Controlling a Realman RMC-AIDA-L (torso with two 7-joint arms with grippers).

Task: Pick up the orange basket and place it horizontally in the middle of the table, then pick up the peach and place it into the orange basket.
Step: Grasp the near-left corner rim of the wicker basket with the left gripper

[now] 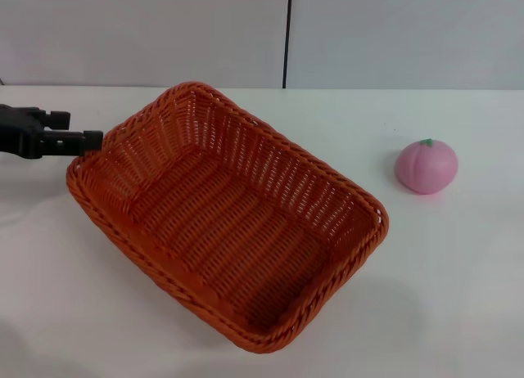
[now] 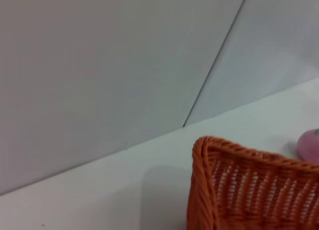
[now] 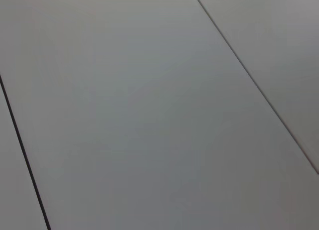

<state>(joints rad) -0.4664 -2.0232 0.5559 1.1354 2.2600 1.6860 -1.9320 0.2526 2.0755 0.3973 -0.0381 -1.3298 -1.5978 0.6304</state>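
The orange basket [image 1: 225,218] lies on the white table [image 1: 458,296], set diagonally from back left to front right, and it holds nothing. My left gripper [image 1: 86,134] is at the left edge of the head view, its black tip right at the basket's back-left rim. The left wrist view shows one rim corner of the basket [image 2: 239,185] close below. The pink peach [image 1: 426,165] with its green stem sits on the table right of the basket, apart from it; a sliver of the peach [image 2: 310,144] shows past the basket. My right gripper is out of view.
A pale wall [image 1: 164,34] with a dark vertical seam [image 1: 287,34] stands behind the table's back edge. Bare tabletop lies to the right of and in front of the basket. The right wrist view shows only grey panels with dark seams.
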